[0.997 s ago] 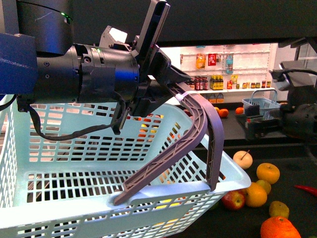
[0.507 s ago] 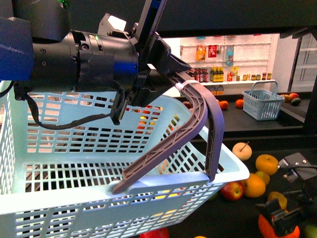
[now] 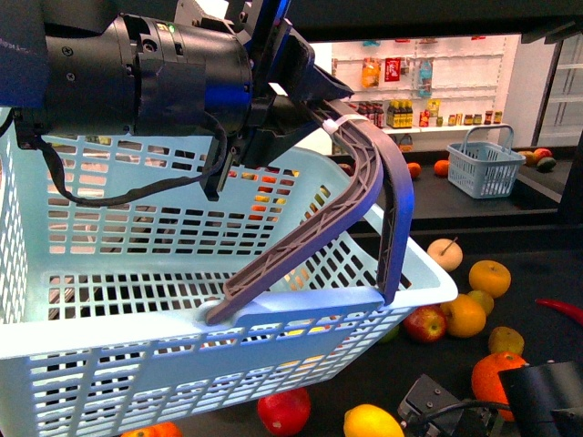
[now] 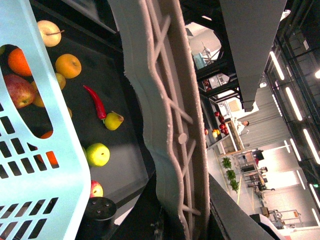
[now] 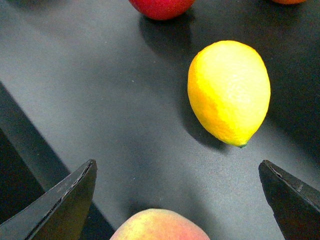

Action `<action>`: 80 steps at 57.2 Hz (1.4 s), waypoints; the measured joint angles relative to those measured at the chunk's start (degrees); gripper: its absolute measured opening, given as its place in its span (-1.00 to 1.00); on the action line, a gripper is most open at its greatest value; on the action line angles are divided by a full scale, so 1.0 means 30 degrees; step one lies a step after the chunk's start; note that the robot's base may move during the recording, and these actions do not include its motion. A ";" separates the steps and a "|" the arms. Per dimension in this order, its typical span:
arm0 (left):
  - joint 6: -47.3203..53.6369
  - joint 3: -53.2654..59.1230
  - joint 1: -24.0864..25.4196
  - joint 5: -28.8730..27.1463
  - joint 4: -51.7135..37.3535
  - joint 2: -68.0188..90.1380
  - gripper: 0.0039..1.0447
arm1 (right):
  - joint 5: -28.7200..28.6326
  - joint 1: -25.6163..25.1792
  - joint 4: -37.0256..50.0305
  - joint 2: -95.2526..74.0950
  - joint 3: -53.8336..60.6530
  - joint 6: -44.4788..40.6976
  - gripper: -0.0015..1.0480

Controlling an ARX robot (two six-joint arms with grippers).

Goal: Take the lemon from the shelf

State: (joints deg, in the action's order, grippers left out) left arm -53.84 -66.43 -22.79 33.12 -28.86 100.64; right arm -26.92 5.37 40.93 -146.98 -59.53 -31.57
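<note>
The lemon (image 3: 372, 421) lies on the shelf's dark deck (image 3: 537, 264), just under the front corner of the pale blue basket (image 3: 137, 300). In the right wrist view the lemon (image 5: 229, 92) lies on the deck (image 5: 100, 100) ahead of my open right gripper (image 5: 177, 167), off to one side and apart from both fingertips. In the front view the right gripper (image 3: 428, 405) is low, close beside the lemon. My left gripper (image 3: 310, 105) is shut on the grey basket handle (image 3: 364, 209) and holds the basket up. The handle (image 4: 165, 100) fills the left wrist view.
A red apple (image 3: 284, 410), oranges (image 3: 465, 315), a cream apple (image 3: 445, 254) and a red chili (image 3: 560, 309) lie on the deck. A peach-coloured fruit (image 5: 160, 227) sits between my right fingers. A small blue basket (image 3: 485, 170) stands further back.
My right arm has come down from mid-height at the right to the bottom edge beside the lemon. The front view has shifted down a little, bringing in the lemon and a red apple.
</note>
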 joint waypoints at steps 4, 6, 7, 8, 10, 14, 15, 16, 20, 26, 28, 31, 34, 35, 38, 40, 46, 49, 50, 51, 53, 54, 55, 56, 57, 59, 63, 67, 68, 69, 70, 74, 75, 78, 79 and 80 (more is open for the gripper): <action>0.0000 0.0000 0.0000 0.0015 0.0000 0.0000 -0.79 | 0.0138 0.0211 0.0000 -0.0488 -0.0561 -0.0073 0.86; 0.0000 0.0000 0.0000 0.0022 0.0000 0.0000 -0.79 | 0.0211 0.0335 0.0000 -0.0721 -0.0867 -0.0160 0.86; -0.0007 0.0000 0.0000 0.0022 0.0000 0.0000 -0.79 | 0.0313 0.0459 0.0000 -0.0933 -0.1188 -0.0219 0.86; -0.0007 0.0000 0.0000 0.0029 0.0000 0.0000 -0.79 | 0.0364 0.0539 0.0007 -0.1078 -0.1392 -0.0233 0.86; -0.0015 0.0000 0.0000 0.0029 0.0000 0.0000 -0.79 | 0.0503 0.0663 0.0007 -0.1304 -0.1712 -0.0233 0.86; -0.0007 0.0000 0.0000 0.0029 0.0000 0.0000 -0.79 | 0.0831 0.0823 0.0015 -0.1756 -0.2455 -0.0233 0.86; -0.0007 0.0000 0.0000 0.0022 0.0000 0.0000 -0.79 | 0.0867 0.0852 0.0000 -0.1821 -0.2586 -0.0233 0.86; -0.0007 0.0000 0.0000 0.0022 0.0000 0.0000 -0.79 | 0.0976 0.0882 -0.0058 -0.1967 -0.2841 -0.0233 0.86; -0.0007 0.0000 0.0007 0.0015 0.0000 0.0000 -0.79 | 0.1202 0.0933 -0.0306 -0.2339 -0.3592 -0.0342 0.86; 0.0000 0.0000 0.0007 0.0015 0.0000 0.0000 -0.79 | 0.1741 0.0933 -0.0656 -0.2878 -0.4612 -0.0517 0.86; -0.0007 0.0000 0.0007 0.0015 0.0000 0.0000 -0.79 | 0.1894 0.0918 -0.0794 -0.3038 -0.4976 -0.0525 0.86; -0.0007 0.0000 0.0000 0.0015 0.0000 0.0000 -0.79 | 0.2157 0.0903 -0.0984 -0.3286 -0.5450 -0.0605 0.86; -0.0007 0.0000 0.0000 0.0022 0.0000 0.0000 -0.79 | 0.2361 0.0889 -0.1246 -0.3585 -0.6011 -0.0787 0.86; 0.0000 0.0000 0.0000 0.0022 0.0000 0.0000 -0.79 | 0.2397 0.0896 -0.1304 -0.3628 -0.6113 -0.0801 0.86; -0.0007 0.0000 0.0000 0.0022 0.0000 0.0000 -0.79 | 0.2521 0.0896 -0.1464 -0.3891 -0.6506 -0.0852 0.86; -0.0015 0.0000 0.0000 0.0029 0.0000 0.0000 -0.79 | 0.2565 0.0903 -0.1537 -0.4007 -0.6659 -0.0874 0.86; -0.0007 0.0000 0.0000 0.0022 0.0000 0.0000 -0.79 | 0.2543 0.0940 -0.1800 -0.4182 -0.6907 -0.0903 0.86; -0.0007 0.0000 0.0000 0.0022 0.0000 0.0000 -0.79 | 0.2550 0.1005 -0.1807 -0.4240 -0.6921 -0.0903 0.85; -0.0007 0.0000 0.0000 0.0015 0.0000 0.0000 -0.79 | 0.2550 0.1020 -0.1807 -0.4248 -0.6921 -0.0896 0.84; -0.0007 0.0000 0.0000 0.0015 0.0000 0.0000 -0.79 | 0.2550 0.1035 -0.1807 -0.4262 -0.6921 -0.0903 0.78; -0.0007 0.0000 0.0000 0.0022 0.0000 0.0000 -0.79 | 0.2543 0.1064 -0.1807 -0.4284 -0.6921 -0.0896 0.69; -0.0007 0.0000 0.0000 0.0022 0.0000 0.0000 -0.79 | 0.2550 0.1064 -0.1807 -0.4284 -0.6921 -0.0896 0.66; -0.0007 0.0000 0.0000 0.0022 0.0000 0.0000 -0.79 | 0.2543 0.1071 -0.1800 -0.4277 -0.6914 -0.0889 0.59; -0.0007 0.0000 0.0000 0.0022 0.0000 0.0000 -0.79 | 0.2535 0.1071 -0.1785 -0.4284 -0.6914 -0.0860 0.50; -0.0007 0.0000 0.0000 0.0022 0.0000 0.0000 -0.79 | 0.2514 0.1064 -0.1763 -0.4277 -0.6907 -0.0845 0.44; -0.0007 0.0000 0.0000 0.0022 0.0000 0.0000 -0.79 | 0.2506 0.1056 -0.1639 -0.4226 -0.6812 -0.0787 0.34; 0.0000 0.0000 0.0007 0.0015 0.0000 0.0000 -0.79 | 0.2455 0.0984 -0.1435 -0.3993 -0.6426 -0.0663 0.28; 0.0000 0.0000 0.0000 0.0015 0.0000 0.0000 -0.79 | 0.2441 0.0801 -0.1027 -0.3577 -0.5756 -0.0481 0.23; -0.0007 0.0000 0.0000 0.0022 0.0000 0.0000 -0.79 | 0.2419 0.0758 -0.0984 -0.3497 -0.5661 -0.0466 0.23; -0.0007 0.0000 0.0000 0.0022 0.0000 0.0000 -0.79 | 0.2404 0.0663 -0.0911 -0.3300 -0.5450 -0.0459 0.23; -0.0015 0.0000 0.0000 0.0029 0.0000 0.0000 -0.79 | 0.2412 0.0590 -0.0874 -0.3213 -0.5348 -0.0459 0.22; -0.0007 0.0000 0.0000 0.0036 0.0000 0.0000 -0.79 | 0.2514 0.0087 -0.0699 -0.2543 -0.4794 -0.0510 0.22; -0.0007 0.0000 0.0000 0.0036 0.0000 0.0000 -0.79 | 0.2565 -0.0029 -0.0670 -0.2433 -0.4714 -0.0554 0.22; -0.0007 0.0000 0.0000 0.0029 0.0000 0.0000 -0.79 | 0.2747 -0.0969 -0.0517 -0.1545 -0.4138 -0.0714 0.22; -0.0007 0.0000 0.0007 0.0015 0.0000 0.0000 -0.79 | 0.2820 -0.1275 -0.0481 -0.1275 -0.3985 -0.0750 0.21; -0.0015 0.0000 0.0007 0.0015 0.0000 0.0000 -0.79 | 0.2885 -0.1443 -0.0466 -0.1137 -0.3912 -0.0765 0.21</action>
State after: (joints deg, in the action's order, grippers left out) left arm -53.89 -66.43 -22.76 33.17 -28.86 100.64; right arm -18.26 1.04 39.53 -150.39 -71.26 -33.87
